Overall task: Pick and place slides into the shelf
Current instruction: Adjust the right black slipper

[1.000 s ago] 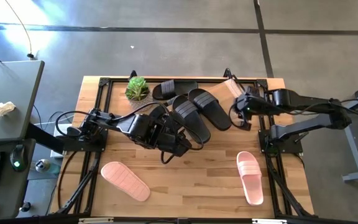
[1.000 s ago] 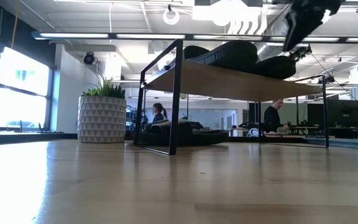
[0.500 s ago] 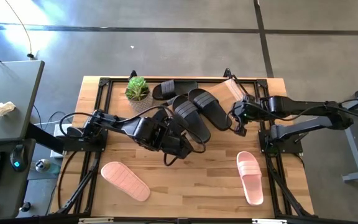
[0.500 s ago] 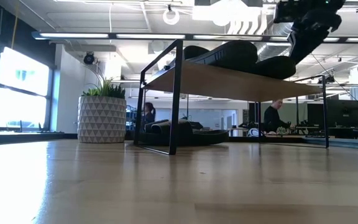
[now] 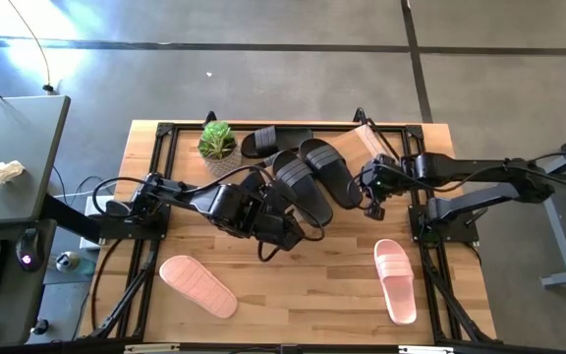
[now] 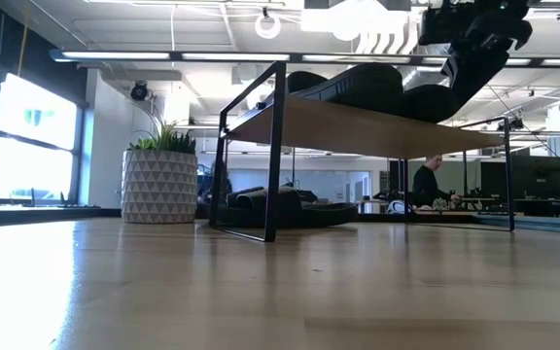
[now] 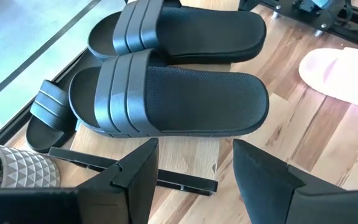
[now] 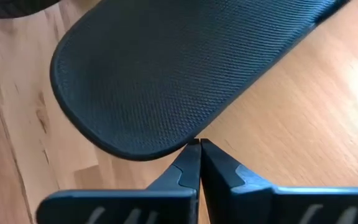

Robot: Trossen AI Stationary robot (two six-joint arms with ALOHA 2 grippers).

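The table is pale wood planks on a grey concrete floor. Black slides lie on the shelf, pink slides on the table. The right tool is clenched empty; the left tool stands released.

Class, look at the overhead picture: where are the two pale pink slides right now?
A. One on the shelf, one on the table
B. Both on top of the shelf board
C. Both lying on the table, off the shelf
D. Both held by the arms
C: one pink slide lies on the near left of the table, the other pink slide on the near right, both clear of the shelf, which carries only black slides.
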